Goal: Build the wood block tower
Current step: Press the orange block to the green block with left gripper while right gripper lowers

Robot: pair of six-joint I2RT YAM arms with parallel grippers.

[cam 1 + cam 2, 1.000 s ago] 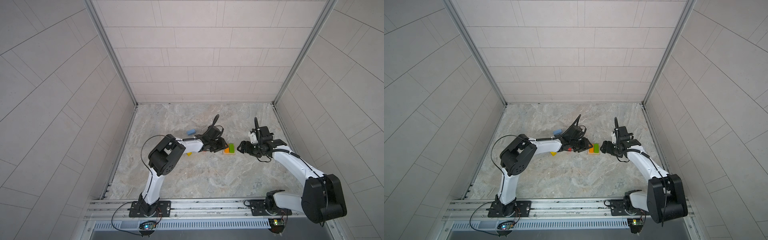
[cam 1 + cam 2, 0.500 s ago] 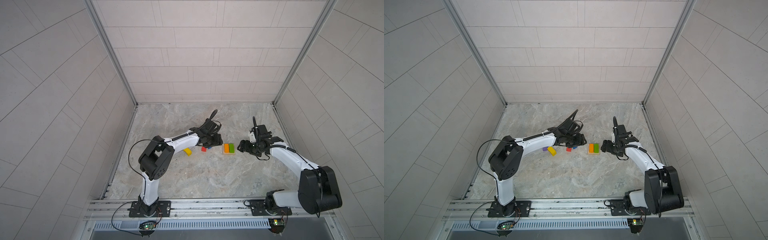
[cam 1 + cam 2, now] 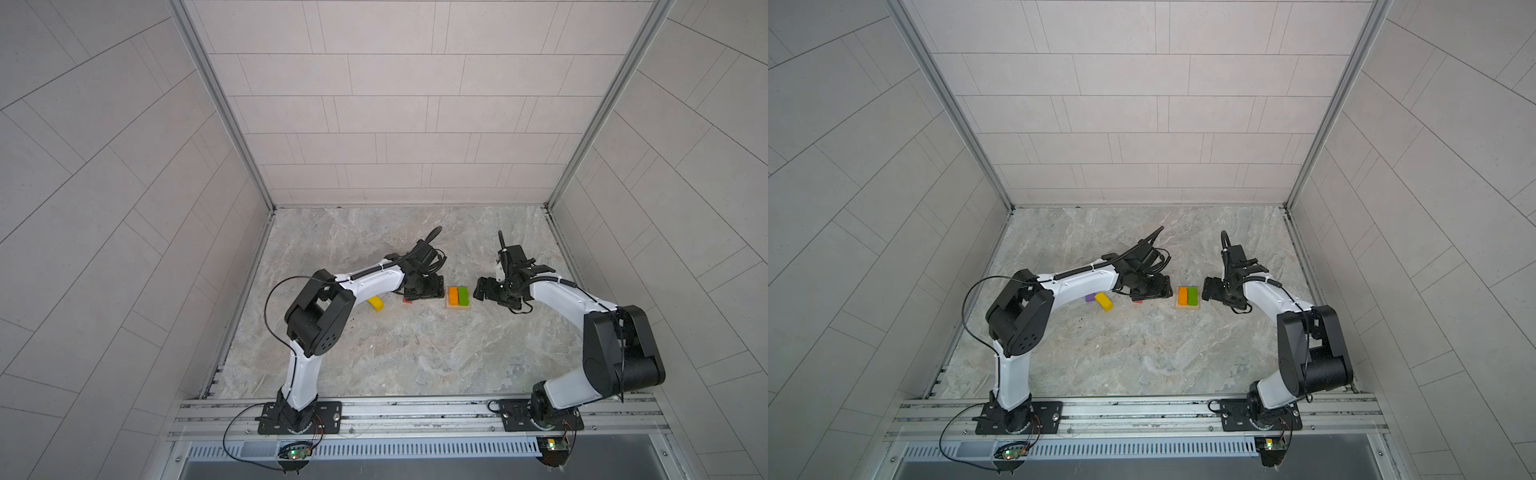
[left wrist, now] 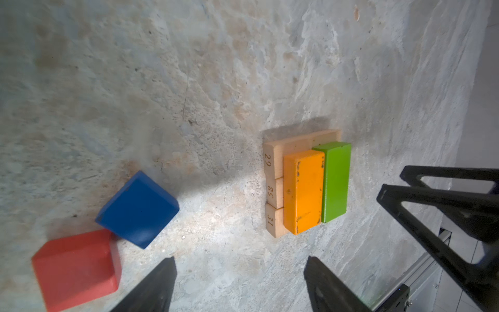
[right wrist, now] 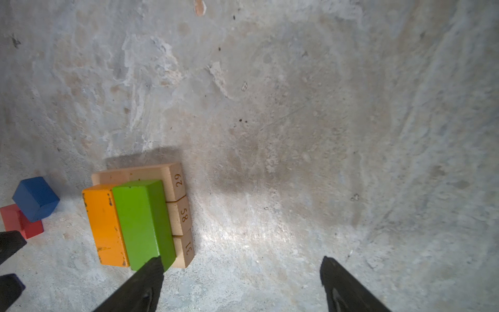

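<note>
The tower [image 3: 458, 296] is only two layers so far & sits on the floor [image 3: 415, 353] btwn the two grippers: three tan bars [image 4: 273, 173] side by side as base, w/ the orange brick [image 4: 303, 191] and green brick [image 4: 336, 181] flat across them, touching along their long sides. The left gripper [image 4: 240, 267] hangs w/ jaws spread & nothing btwn them, near the blue cube [image 4: 137, 209] and red cube [image 4: 77, 267], which touch at one edge. The right gripper [image 5: 241, 262] is likewise spread & empty just beside the tower. One fingertip [image 5: 145, 281] overlaps the green brick's end in the right wrist view; contact or not, can't tell from that angle. The yellow brick [image 3: 1104, 301] and purple cube [image 3: 1090, 297] lie loose on the left gripper's side. Handling, as I judge it: small painted wood, so light, rigid, not fragile, but smooth faces prob. slide a bit under hard pads. Nothing is fixed either, and a sideways nudge would spread the base. Best hold for a brick: across its narrow width, on the long sides, approx mid-length. For a cube: two opposite flat faces, jaws squared to them first, esp. the blue one, which sits turned relative to the red.
</note>
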